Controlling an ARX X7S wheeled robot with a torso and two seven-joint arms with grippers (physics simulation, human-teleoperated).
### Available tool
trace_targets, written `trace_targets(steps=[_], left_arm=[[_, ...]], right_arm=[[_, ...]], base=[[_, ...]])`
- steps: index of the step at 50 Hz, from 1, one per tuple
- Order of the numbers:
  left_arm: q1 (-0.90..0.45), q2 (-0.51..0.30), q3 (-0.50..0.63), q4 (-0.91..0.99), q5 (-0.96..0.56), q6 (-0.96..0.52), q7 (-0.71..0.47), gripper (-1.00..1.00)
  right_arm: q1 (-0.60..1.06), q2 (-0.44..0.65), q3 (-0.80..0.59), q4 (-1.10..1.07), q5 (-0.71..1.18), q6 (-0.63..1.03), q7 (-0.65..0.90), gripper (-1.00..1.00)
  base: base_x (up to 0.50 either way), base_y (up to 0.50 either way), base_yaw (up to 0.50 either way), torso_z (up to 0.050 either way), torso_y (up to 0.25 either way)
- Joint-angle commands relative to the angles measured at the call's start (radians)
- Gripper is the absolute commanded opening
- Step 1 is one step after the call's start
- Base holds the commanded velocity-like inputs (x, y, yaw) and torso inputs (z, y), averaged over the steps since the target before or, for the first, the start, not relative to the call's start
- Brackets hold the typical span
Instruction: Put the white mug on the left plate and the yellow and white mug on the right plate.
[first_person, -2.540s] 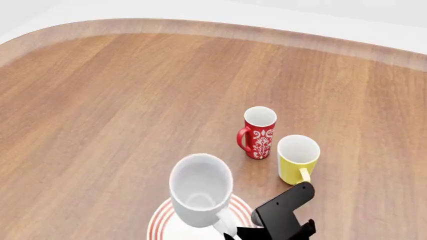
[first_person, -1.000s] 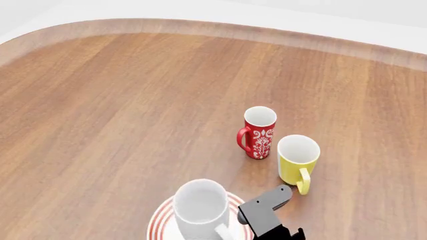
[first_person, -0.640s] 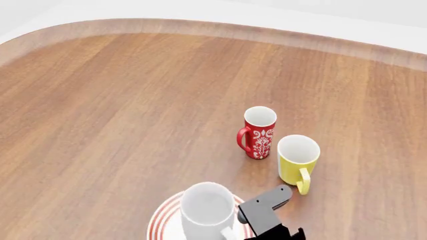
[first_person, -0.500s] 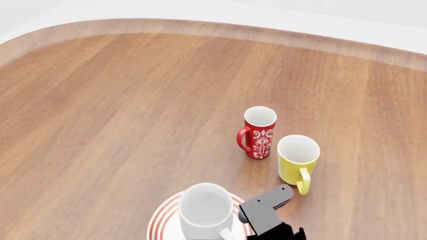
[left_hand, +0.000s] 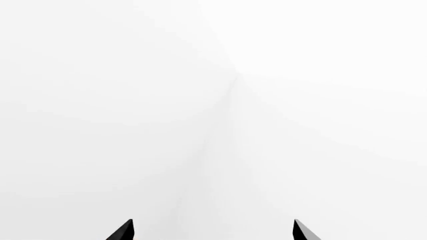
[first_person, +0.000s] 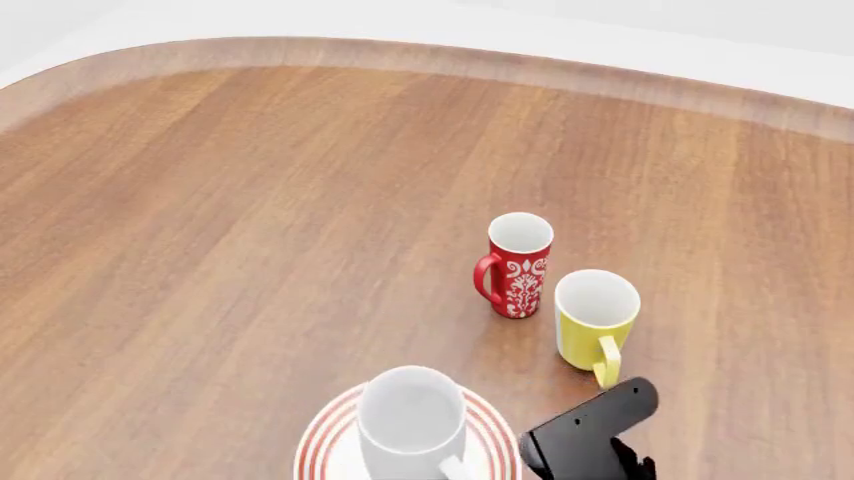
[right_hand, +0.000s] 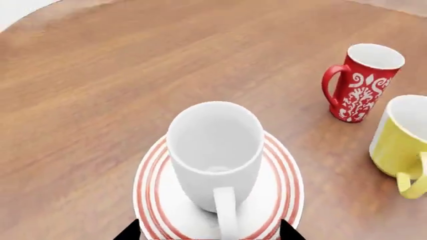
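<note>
The white mug (first_person: 408, 418) stands upright on a red-ringed plate (first_person: 318, 445) at the near edge of the head view, its handle toward me. In the right wrist view the white mug (right_hand: 213, 150) sits in the middle of the plate (right_hand: 148, 181). My right gripper (right_hand: 209, 234) is open, its fingertips wide on either side of the handle and not touching it. The yellow and white mug (first_person: 595, 312) stands on bare table to the right, also in the right wrist view (right_hand: 399, 145). The second plate is out of view. My left gripper (left_hand: 212, 232) is open and empty, facing blank white.
A tall red mug (first_person: 518, 262) with a white pattern stands just behind and left of the yellow mug; it also shows in the right wrist view (right_hand: 360, 85). My right arm's black wrist (first_person: 587, 438) is near the yellow mug. The table's curved far edge (first_person: 400, 55) runs across the back.
The white mug came down from above onto the plate and now stands free. My right gripper opened and drew back to the right, away from the mug.
</note>
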Motion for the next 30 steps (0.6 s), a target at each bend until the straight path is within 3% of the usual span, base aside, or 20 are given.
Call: trace_targets(steps=[1,8,19,30], left_arm=[[-0.013,-0.011,0.004,-0.003,-0.001,-0.008,-0.009,1.00],[-0.016,-0.013,0.008,-0.001,0.002,-0.010,-0.012,1.00],[-0.009,-0.010,0.014,0.003,0.007,-0.005,-0.007,1.00],[0.000,-0.012,0.016,0.001,0.008,-0.001,-0.002,1.00]], right_arm=[[-0.114,0.052,0.149,-0.263,0.058,-0.068,0.082,1.00],[-0.109,0.015,0.226,-0.254,0.056,-0.143,0.127,1.00],[0.028,-0.084,0.318,-0.080,0.091,-0.168,0.198,1.00],[0.164,-0.172,0.287,0.165,0.023,-0.201,0.246,1.00]], base=[[0.00,0.00,0.00,0.000,0.000],[0.00,0.00,0.00,0.000,0.000],[0.00,0.00,0.00,0.000,0.000],[0.00,0.00,0.00,0.000,0.000]])
